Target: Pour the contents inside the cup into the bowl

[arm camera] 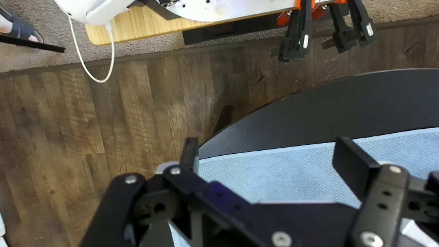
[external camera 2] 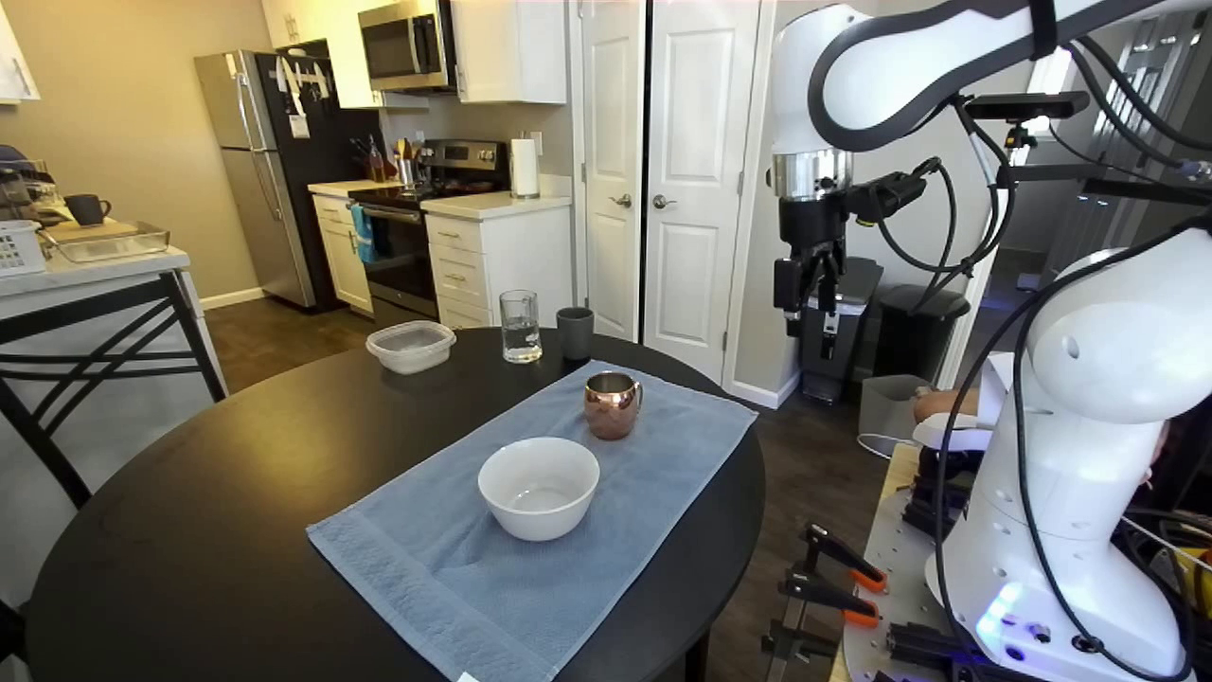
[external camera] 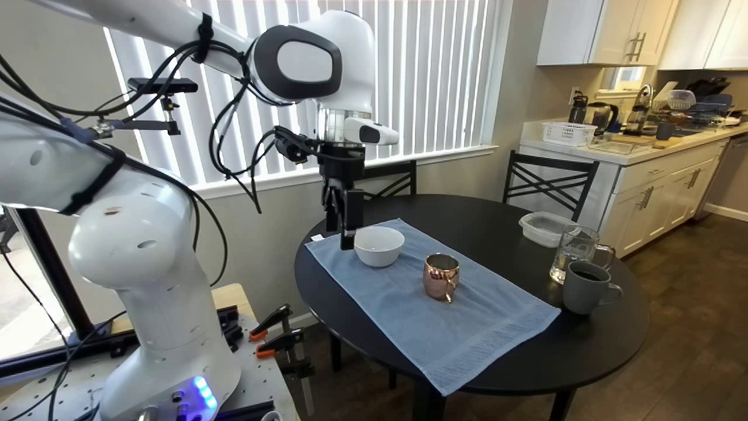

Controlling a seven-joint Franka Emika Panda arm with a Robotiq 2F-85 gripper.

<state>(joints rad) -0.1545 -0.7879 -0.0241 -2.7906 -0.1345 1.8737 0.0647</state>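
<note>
- On the blue towel [external camera: 456, 327], the copper mug [external camera: 438, 279] stands upright near the white bowl [external camera: 378, 251], handle [external camera: 450, 285] facing away.
- The fingers [arm camera: 353, 168] stand wide apart, holding nothing.
- A level grip across the mug's body, clear of the handle, should steady the lift.

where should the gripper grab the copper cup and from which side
Probably the handle, with the open gripper coming down from above on the side away from the white bowl: the copper cup stands upright and its slim handle juts out there.
</note>
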